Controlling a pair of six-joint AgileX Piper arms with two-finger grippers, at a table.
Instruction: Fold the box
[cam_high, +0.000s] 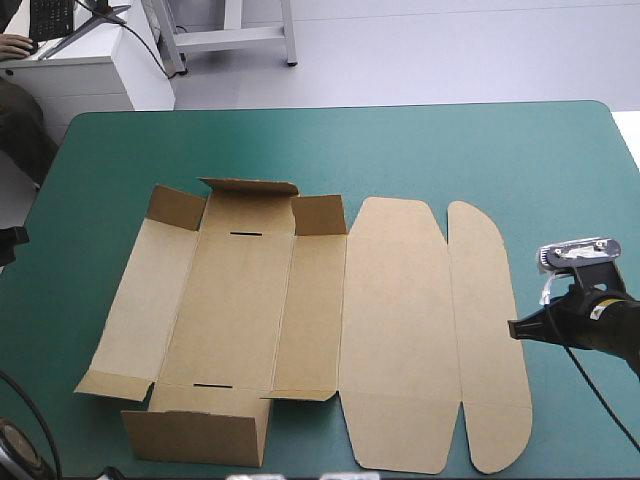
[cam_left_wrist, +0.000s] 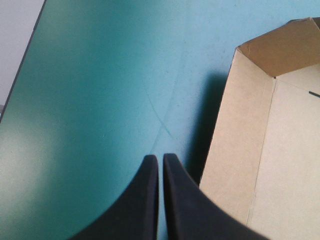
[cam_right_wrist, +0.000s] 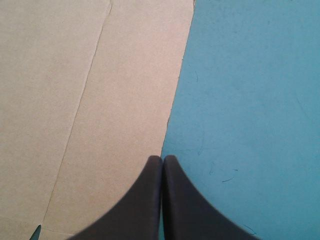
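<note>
Nearest stood the box's front wall, raised; the rest lay mostly flat mid-table, lid panels spread toward my right. My right claw was clenched on nothing, its tips at the box's right edge. My left claw was likewise clenched and empty, over bare cover beside the box's left side.
</note>
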